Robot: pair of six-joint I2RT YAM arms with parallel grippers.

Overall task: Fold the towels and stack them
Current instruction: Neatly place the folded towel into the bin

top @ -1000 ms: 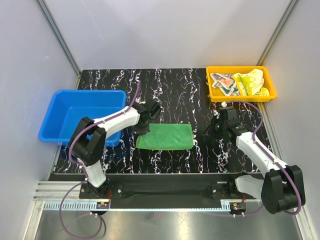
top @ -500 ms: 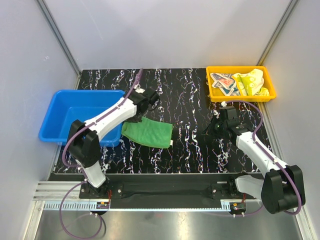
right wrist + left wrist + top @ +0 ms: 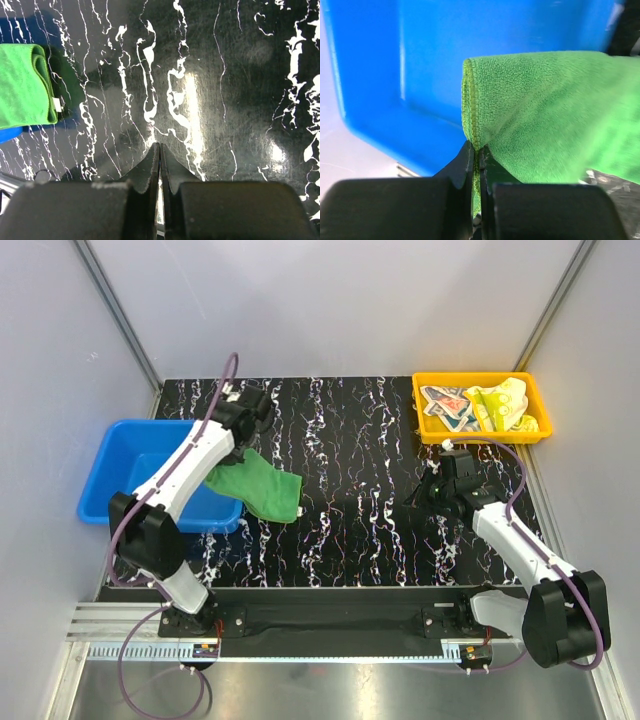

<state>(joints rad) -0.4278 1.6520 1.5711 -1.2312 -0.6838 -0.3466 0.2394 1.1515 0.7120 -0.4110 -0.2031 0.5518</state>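
My left gripper (image 3: 228, 462) is shut on the hem of the folded green towel (image 3: 258, 487) and holds it in the air over the right rim of the blue bin (image 3: 130, 455). In the left wrist view the green towel (image 3: 550, 120) hangs from the shut gripper (image 3: 478, 155) with the blue bin (image 3: 395, 65) behind it. My right gripper (image 3: 418, 497) is shut and empty above the bare table; the right wrist view shows the gripper (image 3: 159, 152) shut and the green towel (image 3: 25, 85) at far left. The pale yellow crocodile towel (image 3: 503, 405) and the printed cream towel (image 3: 447, 405) lie crumpled in the orange tray (image 3: 480, 434).
The black marbled table (image 3: 360, 440) is walled by grey panels on three sides. The blue bin stands at the left edge, the orange tray at the back right corner. A metal rail runs along the near edge.
My left gripper has lifted the folded green towel off the table's middle and carried it left and back to the blue bin's rim. The right arm has barely moved.
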